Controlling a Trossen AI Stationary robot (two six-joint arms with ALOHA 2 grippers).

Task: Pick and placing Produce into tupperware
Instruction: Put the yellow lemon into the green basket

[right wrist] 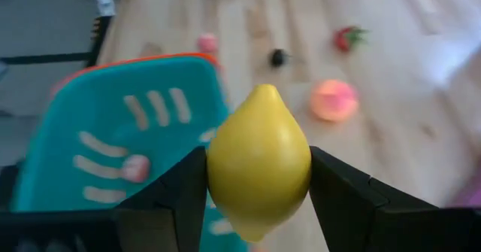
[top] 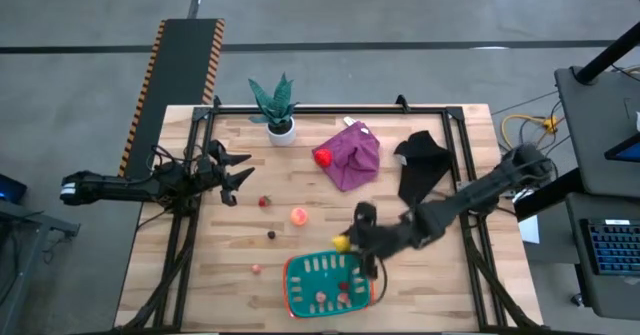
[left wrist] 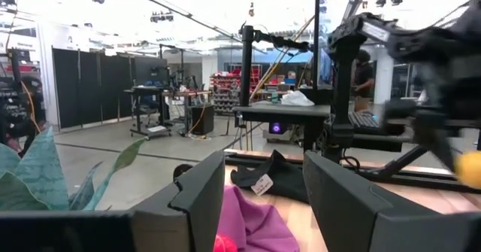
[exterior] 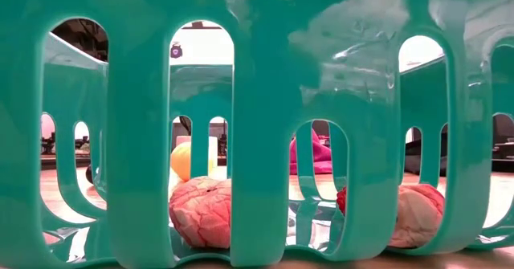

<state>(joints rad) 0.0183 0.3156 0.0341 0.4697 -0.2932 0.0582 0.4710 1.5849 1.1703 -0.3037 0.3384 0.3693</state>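
Gripping a yellow lemon (right wrist: 258, 171) between its fingers, the right gripper (top: 352, 243) is hovering at the teal tupperware (top: 300, 297)'s far rim. Carrying it fully over the slotted floor before releasing seems wise. Left gripper (top: 234, 171) is waiting half-open beside the potted plant (top: 275, 105).

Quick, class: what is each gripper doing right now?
Left gripper: open, holding nothing, at the table's left edge.
Right gripper: shut on the yellow lemon, beside the teal basket.
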